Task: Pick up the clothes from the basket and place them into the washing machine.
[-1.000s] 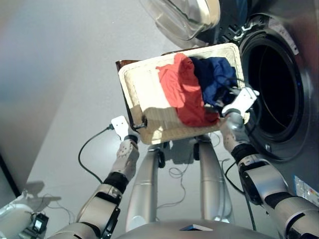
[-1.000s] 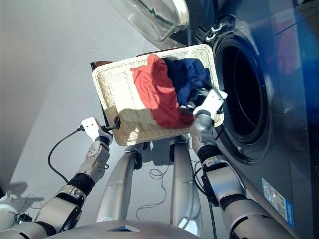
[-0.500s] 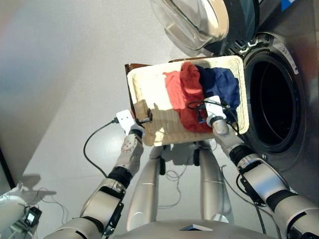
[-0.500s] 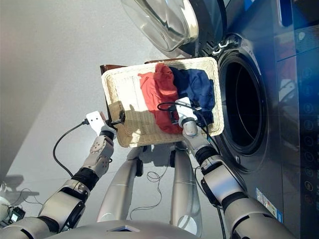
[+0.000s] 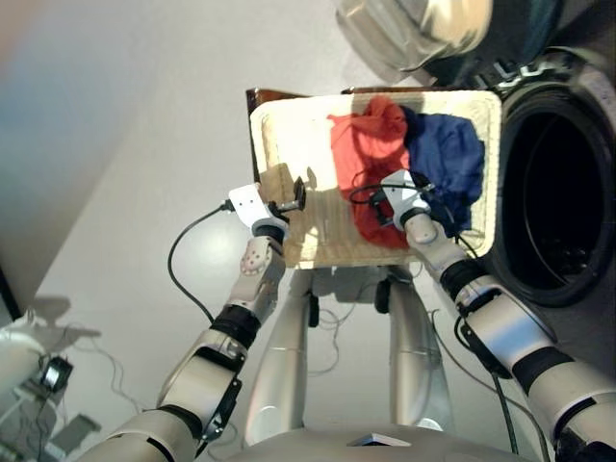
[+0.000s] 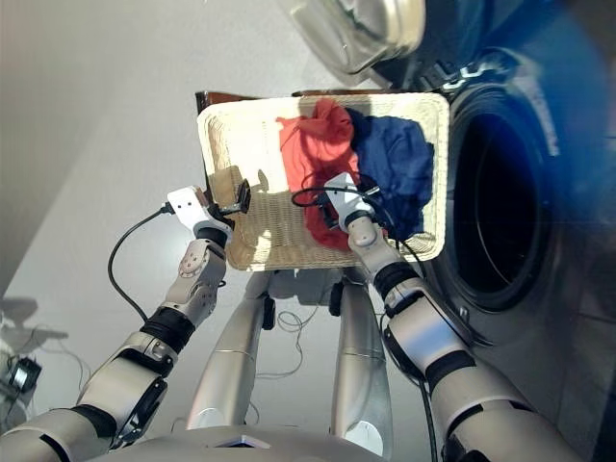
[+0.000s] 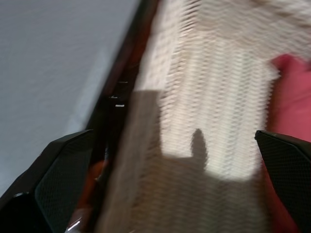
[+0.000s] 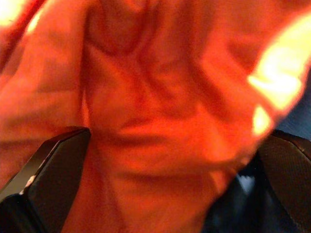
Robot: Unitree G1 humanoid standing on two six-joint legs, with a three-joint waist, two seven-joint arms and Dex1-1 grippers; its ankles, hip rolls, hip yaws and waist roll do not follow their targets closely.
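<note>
The cream wicker basket [image 5: 279,135] stands in front of me, left of the washing machine [image 5: 553,183], whose round drum opening is uncovered. An orange-red garment [image 5: 358,154] lies in the basket's middle. A navy blue garment [image 5: 450,164] lies beside it, on the machine's side. My right gripper [image 5: 385,199] is open and down on the orange-red cloth [image 8: 155,92], which fills the space between its fingers. My left gripper [image 5: 295,197] hangs open over the bare weave [image 7: 214,87] of the basket's near left part, holding nothing.
The machine's glass door [image 5: 414,27] is swung open above the basket's far side. A dark stand [image 5: 262,95] shows under the basket's far left corner. A black cable [image 5: 181,281] trails from my left wrist over the grey floor.
The camera has shifted. My right gripper went from the basket's right edge by the navy garment onto the orange-red one. My left gripper moved from outside the near corner to over the basket.
</note>
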